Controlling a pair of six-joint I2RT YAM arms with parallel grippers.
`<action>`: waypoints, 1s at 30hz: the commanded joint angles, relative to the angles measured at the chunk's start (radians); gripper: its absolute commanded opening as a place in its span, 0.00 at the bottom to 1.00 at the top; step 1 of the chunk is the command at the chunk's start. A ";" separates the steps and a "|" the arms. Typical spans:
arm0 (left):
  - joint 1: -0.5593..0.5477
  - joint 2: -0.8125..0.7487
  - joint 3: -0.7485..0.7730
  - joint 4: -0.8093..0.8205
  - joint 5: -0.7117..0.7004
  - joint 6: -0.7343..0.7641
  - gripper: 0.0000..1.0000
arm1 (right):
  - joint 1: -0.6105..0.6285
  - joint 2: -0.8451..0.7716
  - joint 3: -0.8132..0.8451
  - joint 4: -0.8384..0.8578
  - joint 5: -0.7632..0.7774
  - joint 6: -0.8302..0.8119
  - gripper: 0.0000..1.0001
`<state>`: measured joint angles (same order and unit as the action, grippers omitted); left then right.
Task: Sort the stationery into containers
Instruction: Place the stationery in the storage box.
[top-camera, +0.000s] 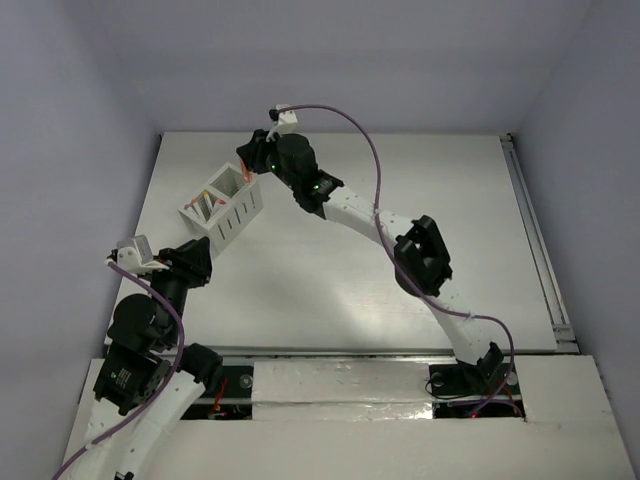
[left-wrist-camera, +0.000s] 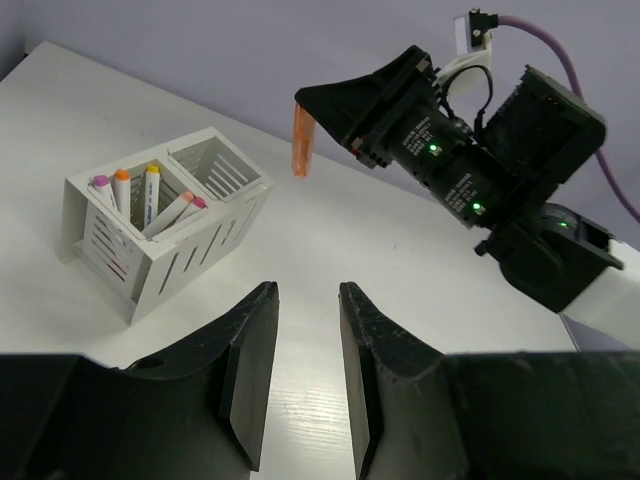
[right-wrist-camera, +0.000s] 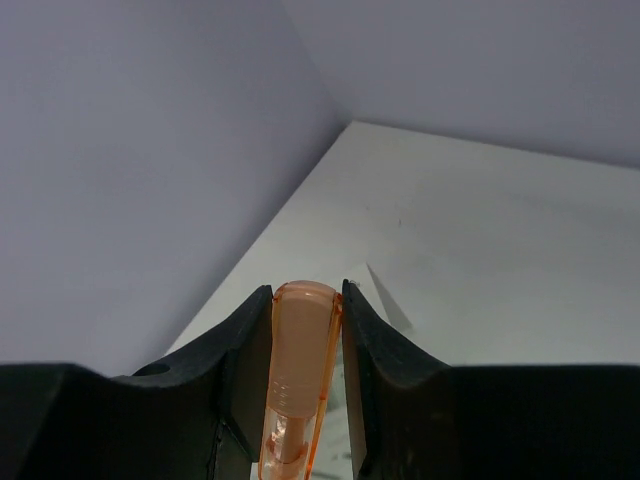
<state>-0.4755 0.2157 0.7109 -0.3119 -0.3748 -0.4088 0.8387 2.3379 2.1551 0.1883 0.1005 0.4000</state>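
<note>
The white two-compartment box (left-wrist-camera: 190, 255) stands on the table, also in the top view (top-camera: 232, 215). Several white pens (left-wrist-camera: 150, 195) with magenta, orange and yellow caps stand in its left compartment. The other compartment (left-wrist-camera: 222, 172) shows no contents from here. My right gripper (left-wrist-camera: 312, 105) is shut on the orange stubby piece (left-wrist-camera: 301, 145), held upright in the air just beyond the box's far corner. The piece fills the jaws in the right wrist view (right-wrist-camera: 300, 345). My left gripper (left-wrist-camera: 305, 305) is open and empty, high over the table near the box. The mint-green piece is out of view.
The right arm (top-camera: 420, 255) stretches diagonally across the table from the near right base. The left arm (top-camera: 150, 320) is folded at the near left. A rail (top-camera: 535, 240) runs along the table's right edge. Walls close in the far side and left.
</note>
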 joint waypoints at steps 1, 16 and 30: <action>-0.006 0.002 0.007 0.017 -0.016 0.001 0.28 | 0.007 0.108 0.135 0.112 -0.005 0.040 0.16; -0.015 0.005 0.010 0.016 -0.026 0.001 0.28 | 0.007 0.296 0.325 0.198 -0.050 0.054 0.22; -0.015 0.002 0.009 0.013 -0.029 -0.002 0.28 | 0.007 0.376 0.393 0.207 -0.051 0.079 0.34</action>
<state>-0.4850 0.2157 0.7109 -0.3161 -0.3943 -0.4091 0.8391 2.6984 2.4996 0.3225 0.0628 0.4637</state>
